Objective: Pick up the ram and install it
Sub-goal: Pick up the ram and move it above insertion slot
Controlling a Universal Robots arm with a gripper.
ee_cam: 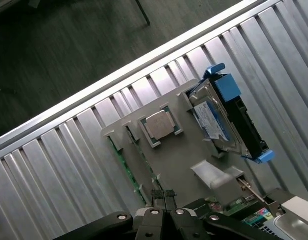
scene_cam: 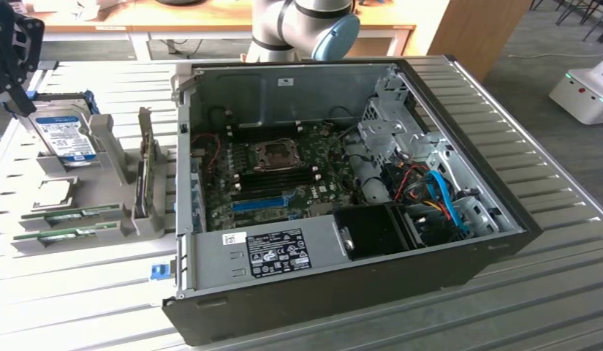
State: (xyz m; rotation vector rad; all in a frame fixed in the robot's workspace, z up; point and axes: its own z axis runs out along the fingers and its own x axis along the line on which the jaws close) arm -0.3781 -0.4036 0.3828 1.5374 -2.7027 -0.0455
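Hovering over the gray holder on the slatted table, the gripper is seen w/ fingertips pressed together, nothing pinched. The ram, two green sticks, is slotted in that holder, near the hard drive, at the exterior view's left of the open PC case.

I read the ram as green, sitting in a pale grey holder at nine o'clock from the case in the exterior view. The case is black outside and bare grey metal inside. Its motherboard is green with one bright blue slot. The hard drive is silver with a blue label. The table is ribbed silver-white. My gripper is black.
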